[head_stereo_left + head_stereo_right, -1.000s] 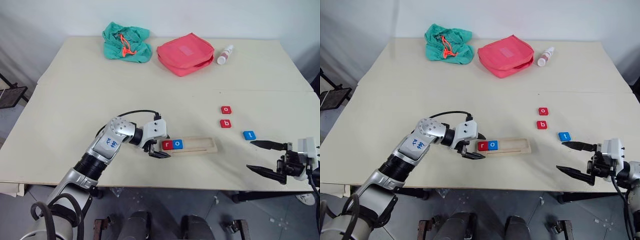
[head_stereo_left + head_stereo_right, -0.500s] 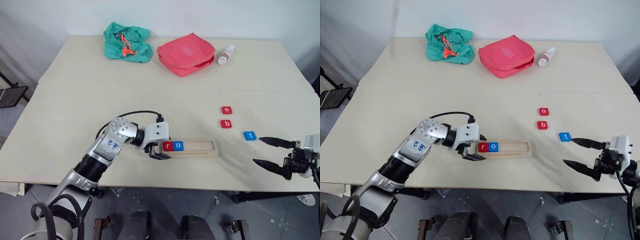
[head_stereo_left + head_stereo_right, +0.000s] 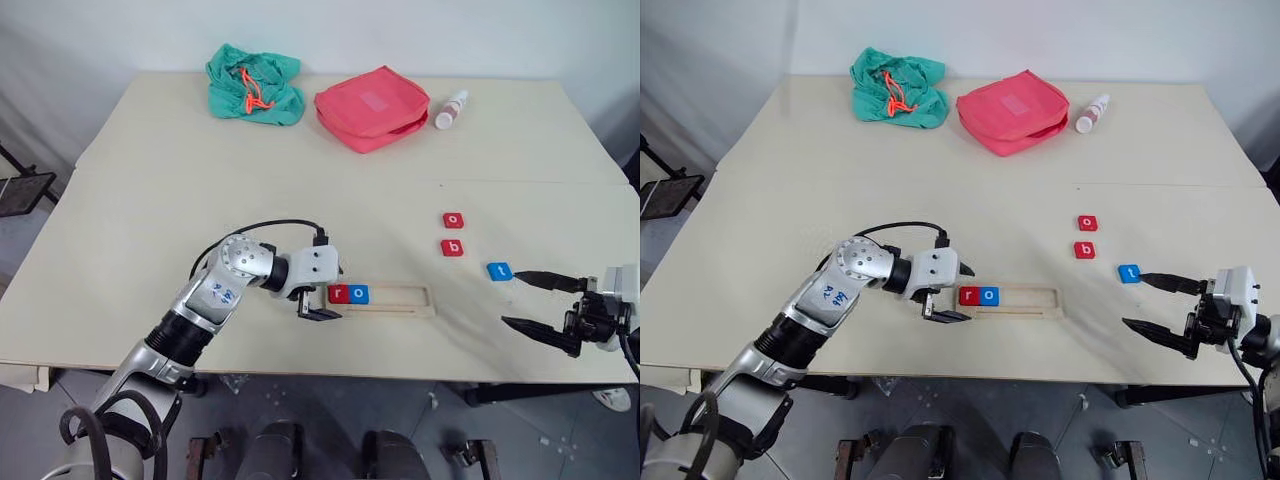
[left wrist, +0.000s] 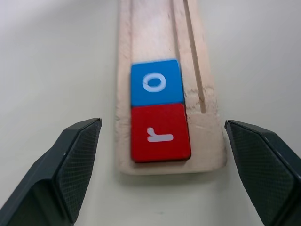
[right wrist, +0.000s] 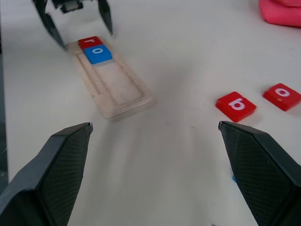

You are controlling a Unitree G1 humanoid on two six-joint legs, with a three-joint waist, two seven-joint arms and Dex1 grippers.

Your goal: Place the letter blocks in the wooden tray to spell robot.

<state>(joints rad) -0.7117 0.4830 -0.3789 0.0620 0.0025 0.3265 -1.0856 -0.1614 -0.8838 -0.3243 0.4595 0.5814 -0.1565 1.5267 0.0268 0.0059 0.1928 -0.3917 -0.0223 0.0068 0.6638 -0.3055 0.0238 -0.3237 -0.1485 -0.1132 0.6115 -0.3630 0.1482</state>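
Two tiles are seated at the left end of the long pale wooden tray [image 3: 381, 297]: the red square tile marked r [image 3: 339, 293] outermost and the blue square tile marked o [image 3: 359, 294] touching it on the inner side. The rest of the groove is bare.

The step in hand, in my judgement, is fetching the third letter. The red square tile marked b [image 3: 452, 248] should go in next, set down flat in the groove against the blue o, letter upright as the seated two read. It should be gripped by opposite edges and lowered squarely so it does not ride up on the tray's rim or nudge the seated pair.

The left gripper [image 3: 318, 297] hovers at the tray's left end, jaws apart and empty, straddling the end with the r tile between them in the left wrist view.

The right gripper [image 3: 533, 302] stands at the near right of the pale surface [image 3: 150, 190], jaws wide apart and empty. The blue square tile marked t [image 3: 499, 271] lies just beside its far finger, not touching. The b tile lies near, further in, with the red square tile marked o [image 3: 453, 220] just beyond it.
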